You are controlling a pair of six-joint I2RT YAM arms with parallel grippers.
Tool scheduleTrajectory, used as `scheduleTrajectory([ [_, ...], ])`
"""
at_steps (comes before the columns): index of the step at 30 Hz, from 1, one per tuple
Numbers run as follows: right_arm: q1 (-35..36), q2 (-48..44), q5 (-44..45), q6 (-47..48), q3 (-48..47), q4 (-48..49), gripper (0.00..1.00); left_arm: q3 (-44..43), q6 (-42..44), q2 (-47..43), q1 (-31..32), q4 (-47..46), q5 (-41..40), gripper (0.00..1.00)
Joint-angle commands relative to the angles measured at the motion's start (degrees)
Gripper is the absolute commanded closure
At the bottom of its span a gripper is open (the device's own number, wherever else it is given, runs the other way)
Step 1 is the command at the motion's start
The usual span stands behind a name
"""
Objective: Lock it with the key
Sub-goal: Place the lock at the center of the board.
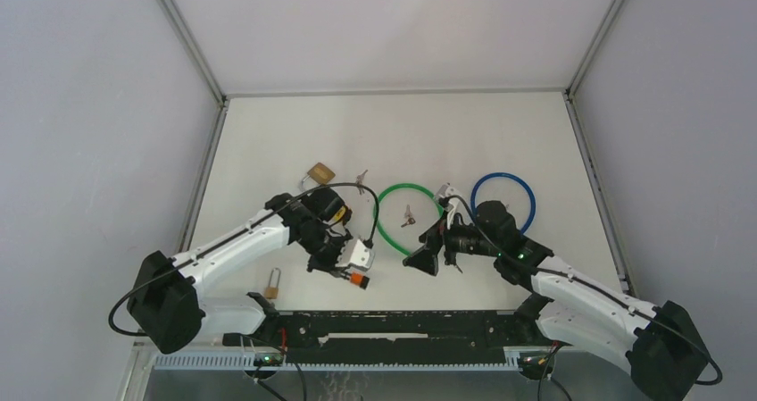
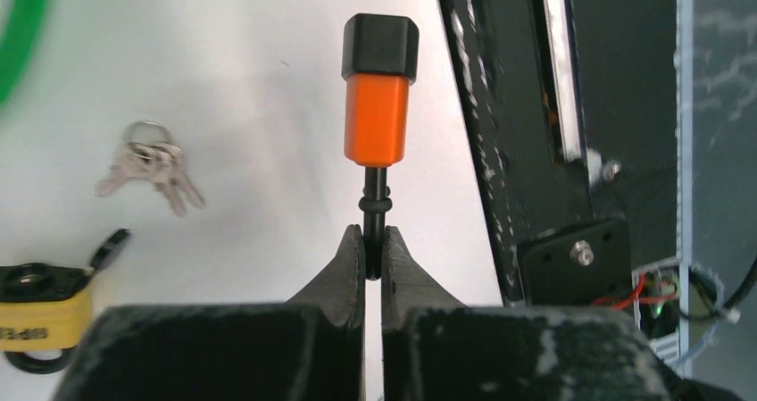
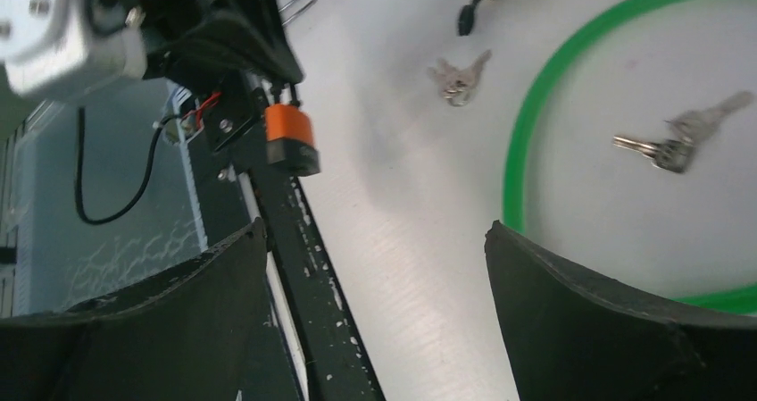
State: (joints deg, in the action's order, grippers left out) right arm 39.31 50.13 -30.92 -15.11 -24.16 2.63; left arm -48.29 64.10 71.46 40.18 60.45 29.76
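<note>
Closest up, the left hand [image 2: 373, 240] is pinched shut on the thin black loop of the orange lock [image 2: 377, 120]. It holds the lock out near the front edge of the table [image 1: 402, 133], and the lock looks lifted off it. The lock's black end points away from the hand.

The right hand [image 3: 375, 231] faces the lock with its fingers wide apart and nothing between them.

No key is in the lock. Some small keys [image 2: 152, 173] lie flat on the table near a yellow lock [image 2: 36, 316]. Other keys [image 3: 678, 142] lie inside the green ring [image 3: 527, 124]. No hand touches any of them.

So I think only the first part is done: the lock is picked up and held ready. The big part is left. A key has to be picked up, pushed into the lock and turned. I cannot tell which keys fit the orange lock. I also cannot see where the keyhole is.
</note>
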Motion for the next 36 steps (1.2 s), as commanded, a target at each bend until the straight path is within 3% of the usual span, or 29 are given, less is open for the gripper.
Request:
scheduleTrajectory([
  [1,3.84,-0.49,-2.02,0.10,0.77,12.34,0.05,-6.09,-12.56,-2.37,-1.11,-8.61,9.19,1.00],
  [14,5.72,2.49,-6.65,3.77,3.28,25.43,0.08,-9.62,-30.07,-7.54,-1.16,-20.00,13.47,1.00],
  [20,6.55,5.43,-6.31,6.58,-0.68,25.24,0.12,-10.96,-31.83,-8.21,-0.98,-20.32,14.17,1.00],
  [26,6.73,9.14,-8.02,6.83,-4.22,24.71,0.37,-10.62,-31.05,-8.88,-0.31,-19.84,14.23,1.00],
  [31,7.18,10.47,-9.34,7.08,-4.93,24.58,0.36,-11.25,-30.92,-8.88,-0.36,-19.84,14.36,1.00],
  [36,7.39,10.78,-10.09,7.34,-5.54,24.02,0.44,-11.17,-30.87,-9.05,-0.13,-19.85,14.89,1.00],
])
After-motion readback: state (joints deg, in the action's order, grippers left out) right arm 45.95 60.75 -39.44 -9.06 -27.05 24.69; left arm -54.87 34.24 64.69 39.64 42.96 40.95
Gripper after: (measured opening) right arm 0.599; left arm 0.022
